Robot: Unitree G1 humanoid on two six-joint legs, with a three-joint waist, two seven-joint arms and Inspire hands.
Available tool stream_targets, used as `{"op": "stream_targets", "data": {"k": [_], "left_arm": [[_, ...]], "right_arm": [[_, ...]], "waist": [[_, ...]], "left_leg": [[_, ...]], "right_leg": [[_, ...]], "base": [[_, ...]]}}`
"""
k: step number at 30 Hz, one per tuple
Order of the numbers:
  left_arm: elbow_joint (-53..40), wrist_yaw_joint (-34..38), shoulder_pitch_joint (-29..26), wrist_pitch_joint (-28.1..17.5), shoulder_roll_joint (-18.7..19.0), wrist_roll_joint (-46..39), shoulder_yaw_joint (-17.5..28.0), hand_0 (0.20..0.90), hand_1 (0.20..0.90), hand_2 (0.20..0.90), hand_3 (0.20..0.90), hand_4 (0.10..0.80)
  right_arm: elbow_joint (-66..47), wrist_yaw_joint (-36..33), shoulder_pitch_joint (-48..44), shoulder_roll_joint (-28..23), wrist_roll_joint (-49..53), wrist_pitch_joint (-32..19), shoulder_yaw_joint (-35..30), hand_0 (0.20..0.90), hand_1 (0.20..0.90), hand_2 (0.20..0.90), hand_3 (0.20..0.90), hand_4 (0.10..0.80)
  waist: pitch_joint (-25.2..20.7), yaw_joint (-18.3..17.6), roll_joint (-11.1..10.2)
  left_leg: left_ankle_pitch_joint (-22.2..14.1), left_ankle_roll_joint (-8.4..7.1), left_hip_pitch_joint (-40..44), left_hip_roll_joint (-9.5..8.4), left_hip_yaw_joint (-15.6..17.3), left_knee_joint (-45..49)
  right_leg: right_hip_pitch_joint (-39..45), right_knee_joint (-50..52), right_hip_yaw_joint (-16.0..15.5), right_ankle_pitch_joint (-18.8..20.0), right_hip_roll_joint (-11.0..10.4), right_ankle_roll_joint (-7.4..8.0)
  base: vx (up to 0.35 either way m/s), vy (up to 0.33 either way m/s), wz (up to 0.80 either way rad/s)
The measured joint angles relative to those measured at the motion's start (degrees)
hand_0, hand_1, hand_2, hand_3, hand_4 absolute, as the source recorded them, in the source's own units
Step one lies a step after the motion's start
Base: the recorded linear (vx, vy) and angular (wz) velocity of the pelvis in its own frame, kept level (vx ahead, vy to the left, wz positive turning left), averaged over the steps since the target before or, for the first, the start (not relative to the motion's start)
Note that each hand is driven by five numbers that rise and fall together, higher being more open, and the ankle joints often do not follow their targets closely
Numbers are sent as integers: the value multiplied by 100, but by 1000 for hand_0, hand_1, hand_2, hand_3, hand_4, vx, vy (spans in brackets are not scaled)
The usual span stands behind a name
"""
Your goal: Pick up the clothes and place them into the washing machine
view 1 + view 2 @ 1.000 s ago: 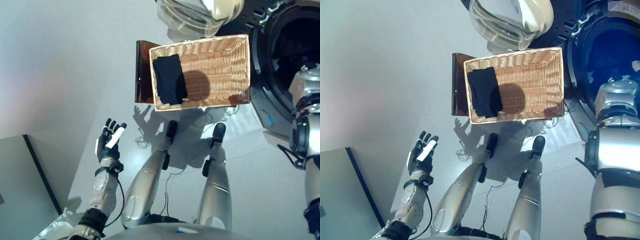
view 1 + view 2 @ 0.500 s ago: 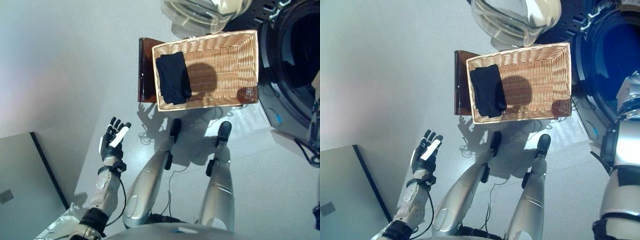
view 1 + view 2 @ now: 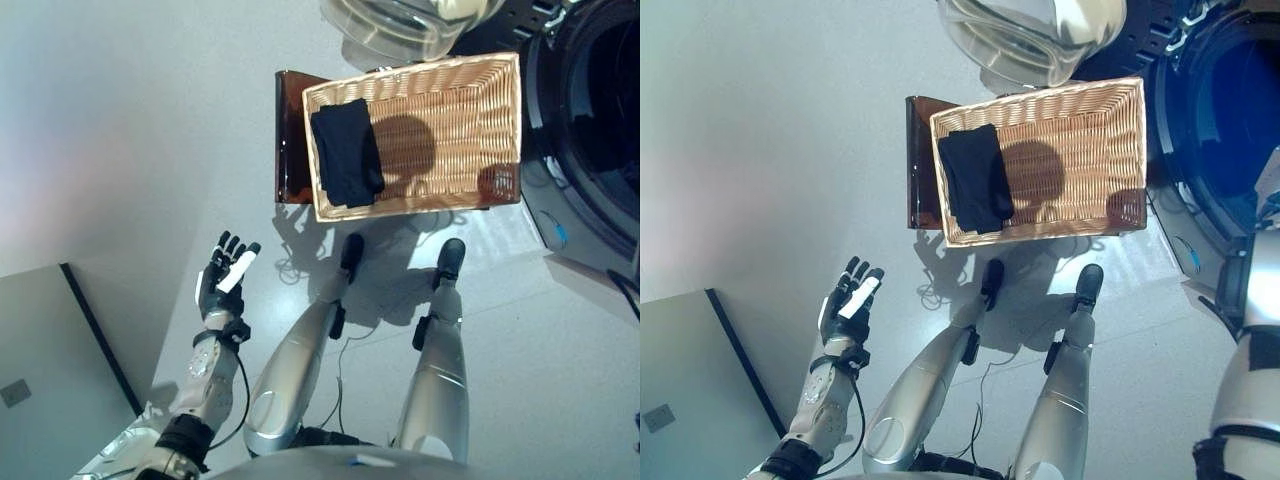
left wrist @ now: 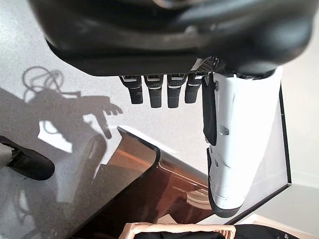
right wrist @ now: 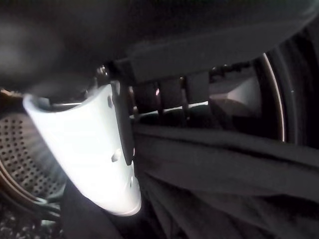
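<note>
A black cloth (image 3: 347, 153) lies folded in the left part of the wicker basket (image 3: 455, 135), which rests on the dark brown box (image 3: 288, 140). The washing machine's round opening (image 3: 600, 110) is right of the basket, with its glass door (image 3: 400, 20) swung open above. My right arm (image 3: 1250, 330) reaches toward the machine. In the right wrist view my right hand (image 5: 94, 149) is inside the drum with closed fingers, gripping dark clothes (image 5: 209, 169). My left hand (image 3: 222, 285) is open and empty, held low over the floor to the left of the basket.
A grey panel with a dark edge (image 3: 50, 370) lies at the lower left. The left wrist view shows the brown box (image 4: 134, 189) and the basket's rim (image 4: 174, 229) past my left hand (image 4: 149, 35).
The camera has shifted a little. My right arm has moved toward the right edge, deeper at the machine. The left hand and the black cloth in the basket stay put.
</note>
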Motion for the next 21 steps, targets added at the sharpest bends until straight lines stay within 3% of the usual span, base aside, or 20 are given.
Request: {"op": "stream_targets", "data": {"k": [9,16,21], "left_arm": [[-167,15,18,0,50,-6,5,900,900,900,900,800],[-766,19,35,-10,79,-20,-176,900,900,900,900,800],[-942,42,58,-10,89,-26,-288,900,900,900,900,800]], "right_arm": [[-43,-22,-249,29,-303,-14,313,200,200,200,200,300],[-200,-245,-529,24,-771,-172,538,200,200,200,200,300],[-242,77,-668,-37,-879,-278,591,200,200,200,200,300]], "waist": [[69,-45,-104],[102,-208,-159],[104,-192,-159]], "left_leg": [[51,53,-206,-1,330,40],[51,66,-826,-54,407,443],[33,91,-1225,-54,554,660]], "right_leg": [[-322,129,200,7,-35,91],[-1135,985,332,-323,-63,116],[-1663,1357,538,-375,-39,119]], "base": [[-31,-35,-4],[-48,-30,12],[-23,-11,2]]}}
